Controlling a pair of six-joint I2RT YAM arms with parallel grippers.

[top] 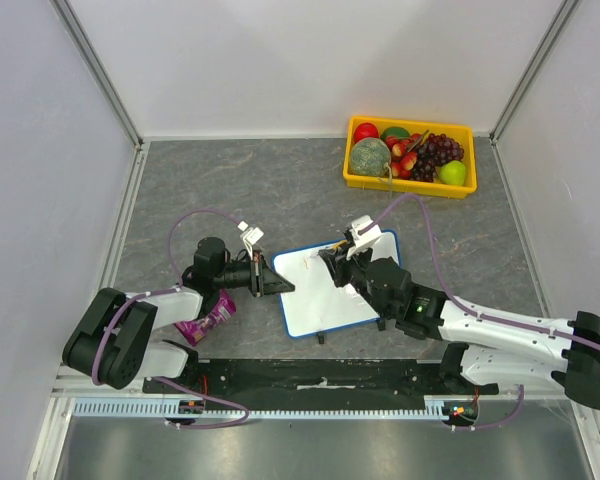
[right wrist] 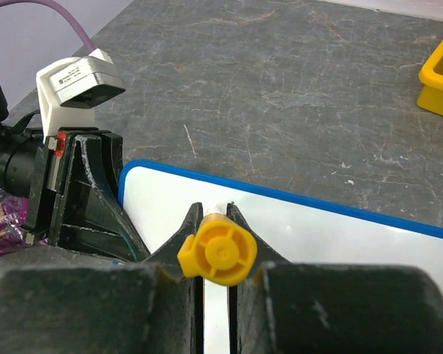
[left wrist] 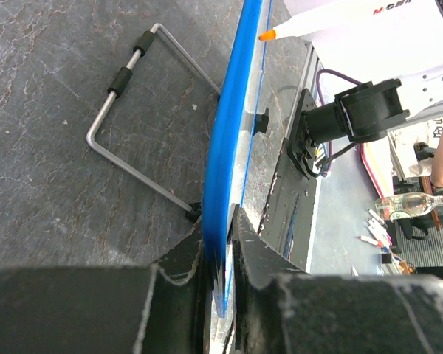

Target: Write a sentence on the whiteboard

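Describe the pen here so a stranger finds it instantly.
Find the blue-framed rectangular whiteboard at the centre of the grey table. Above its face the right gripper is shut on a white-barrelled marker. Only it has a yellow end cap and an orange tip.

i think i am working in a robot lab, inside a small test box. plain white walls (top: 280, 60) with metal posts (top: 98, 70) stand on three sides of a grey table (top: 230, 180). the left arm (top: 130, 325) and the right arm (top: 510, 325) are fixed to a black plate (top: 320, 375) at the near edge. purple cables (top: 202, 214) loop off them. a yellow tray (top: 408, 187) of fruit (top: 435, 152) sits at the far side. past the table edge, the left wrist view shows a bottle (left wrist: 410, 204) and some pens (left wrist: 373, 240) lying about.
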